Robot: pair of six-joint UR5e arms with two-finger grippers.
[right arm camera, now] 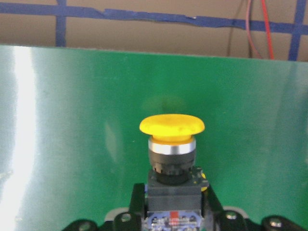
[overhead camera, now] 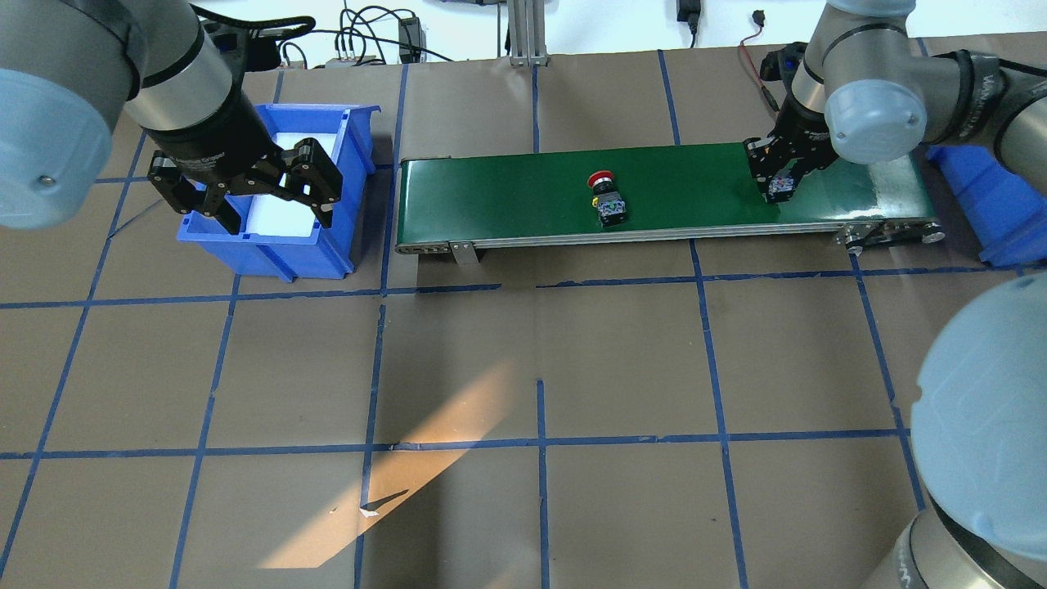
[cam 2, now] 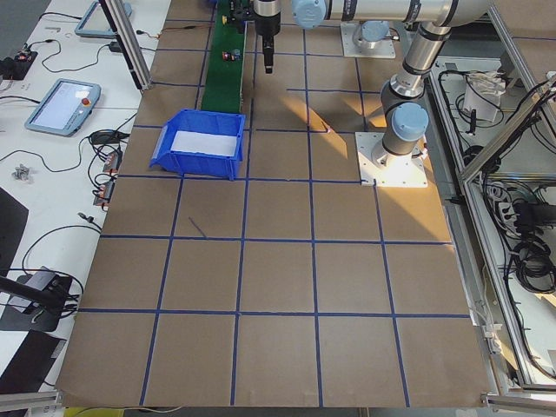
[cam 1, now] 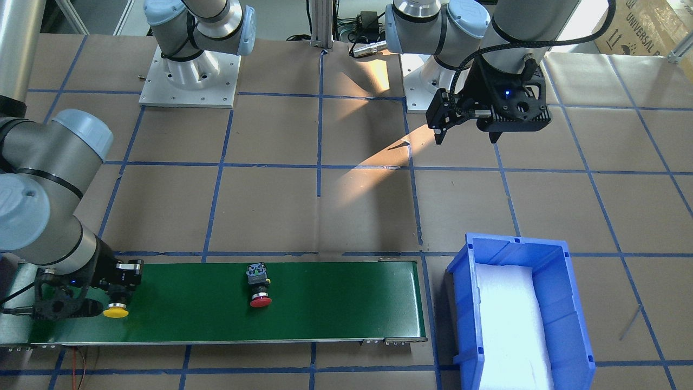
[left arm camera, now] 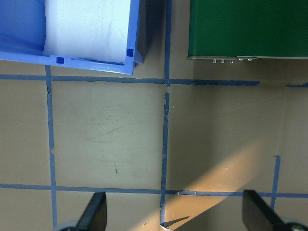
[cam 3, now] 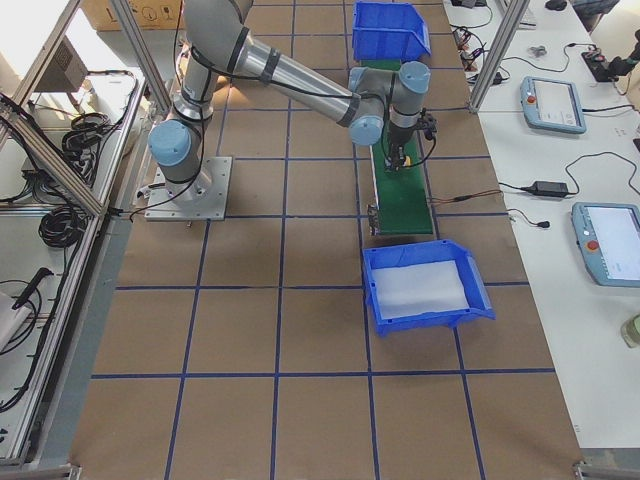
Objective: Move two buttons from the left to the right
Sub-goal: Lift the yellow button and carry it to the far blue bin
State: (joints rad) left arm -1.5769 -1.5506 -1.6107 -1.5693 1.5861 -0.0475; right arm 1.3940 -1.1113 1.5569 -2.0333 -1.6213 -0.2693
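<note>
So, the right gripper (right arm camera: 172,214) is clamped on the grey base of the yellow button (right arm camera: 172,144). The cap pokes out clear of the fingers, down at the robot's-right end of the belt (overhead camera: 695,184). Holding it by the blocky base makes sense, since that gives flat sides to pinch and nothing bears on the domed cap. Whether the button is touching the belt or sitting just above it, I can't tell.

The red button (cam 1: 259,290) lies on its side alone at mid-belt, well apart from both grippers.

Over on the other side, the left gripper (overhead camera: 274,214) hangs high with its fingers spread wide and nothing in them. It sits beside the bin (overhead camera: 270,245) at the belt's other end. That looks like a waiting post, ready to take whatever the belt brings. White foam (cam 1: 509,319) lines the bin, probably to soften a landing. A second bin (overhead camera: 981,204) sits past the belt's right end.

The table (overhead camera: 622,368) is covered in brown paper, gridded with blue tape (overhead camera: 540,458). A slant of sunlight (overhead camera: 433,442) falls across it. The belt's green surface is smooth and glossy. Aluminium frame posts ring the cell, and pendants (cam 3: 555,100) and cables lie on the white bench alongside.
</note>
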